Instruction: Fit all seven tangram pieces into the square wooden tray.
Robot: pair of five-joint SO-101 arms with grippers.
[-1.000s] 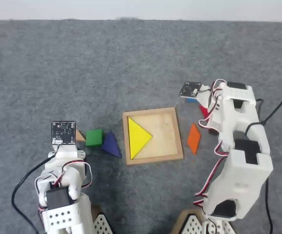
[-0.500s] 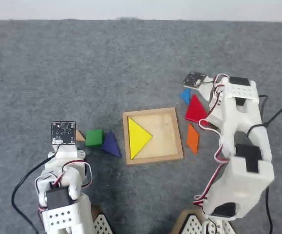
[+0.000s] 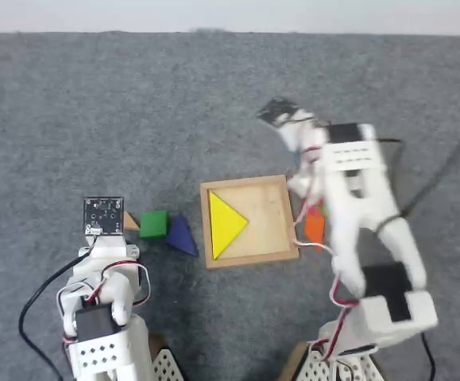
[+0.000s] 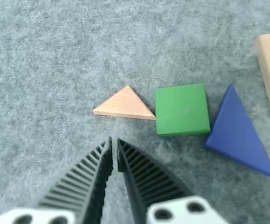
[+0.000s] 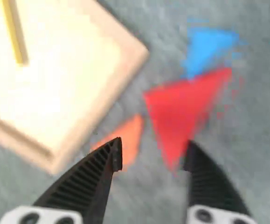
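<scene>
Yellow triangle (image 3: 225, 224) alone is lying in the tray (image 3: 245, 182); six pieces (image 3: 153, 224) are waiting outside. Right gripper (image 5: 153, 143) is hovering spread, left gripper (image 4: 114, 142) pressed together.

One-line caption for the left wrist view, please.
Left gripper, shut, over the carpet before a tan triangle, green square and blue triangle.

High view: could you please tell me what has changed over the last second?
The right arm swung left toward the square wooden tray, covering where the red triangle lay; the right gripper hangs open astride that triangle. The left gripper, shut, the yellow triangle in the tray, the orange parallelogram, green square, dark blue triangle and tan triangle stayed put.
</scene>
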